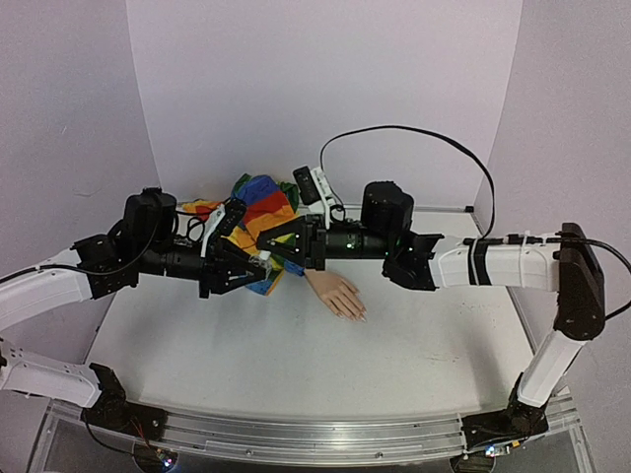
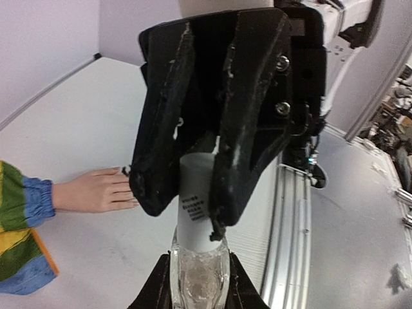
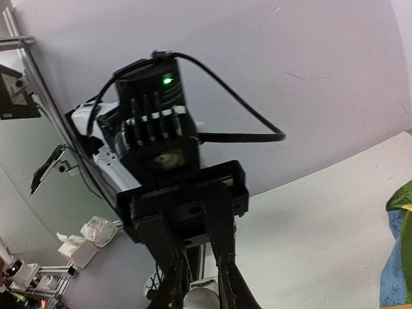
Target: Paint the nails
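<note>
The peach mannequin hand [image 1: 335,294] lies palm down mid-table, its rainbow-striped sleeve [image 1: 261,212] behind it. The pale nails [image 1: 359,315] tip its fingers, too small to show detail. My left gripper [image 1: 248,268] is shut on a small clear bottle [image 2: 196,280] held above the table, left of the hand. My right gripper [image 1: 279,248] meets it head-on and is shut on the bottle's white cap [image 2: 195,203]. In the left wrist view the right gripper's fingers [image 2: 154,129] clamp the cap; the hand [image 2: 96,191] lies beyond, fingertips partly hidden. In the right wrist view the cap [image 3: 205,297] sits between my right gripper's fingers [image 3: 232,283].
The table's white surface [image 1: 296,365] spreads in front of the hand. A metal rail [image 1: 315,439] runs along the near edge. A black cable [image 1: 414,133] loops above the right arm. White walls close the back and sides.
</note>
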